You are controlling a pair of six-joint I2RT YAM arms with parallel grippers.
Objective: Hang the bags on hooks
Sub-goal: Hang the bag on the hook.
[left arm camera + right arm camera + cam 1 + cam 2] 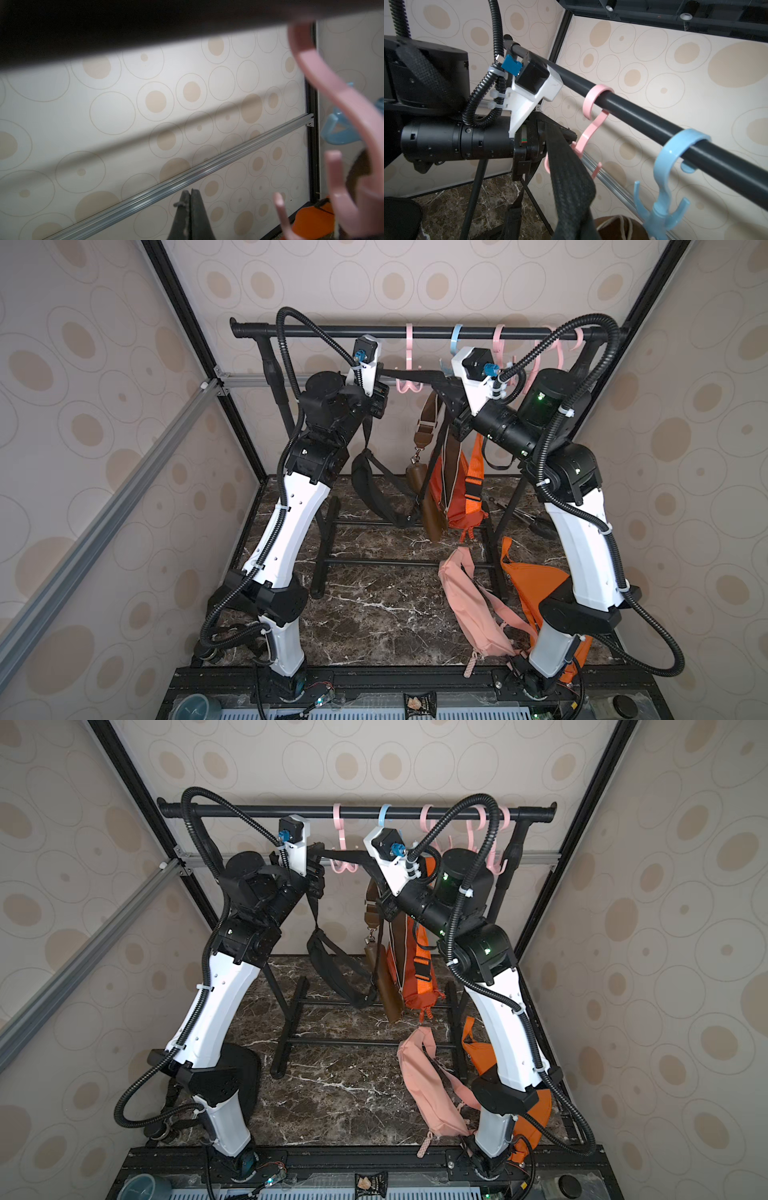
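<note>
A black bag (370, 485) (332, 965) hangs by its strap (409, 374) (569, 176) below the rail (332, 330). The strap is stretched between both grippers, right at the lower prongs of a pink hook (409, 360) (593, 122) (336, 99); whether it rests on a prong I cannot tell. My left gripper (381, 383) (190, 192) (556, 133) is shut on one end of the strap, just left of the hook. My right gripper (438, 383) (372, 871) is shut on the strap to the hook's right, and in its wrist view the strap covers its jaws.
A blue hook (456, 337) (675, 158) and more pink hooks (498, 339) hang further right on the rail. A brown bag (428, 472) and an orange bag (457, 489) hang there. A pink bag (469, 605) and another orange bag (532, 585) lie on the marble floor.
</note>
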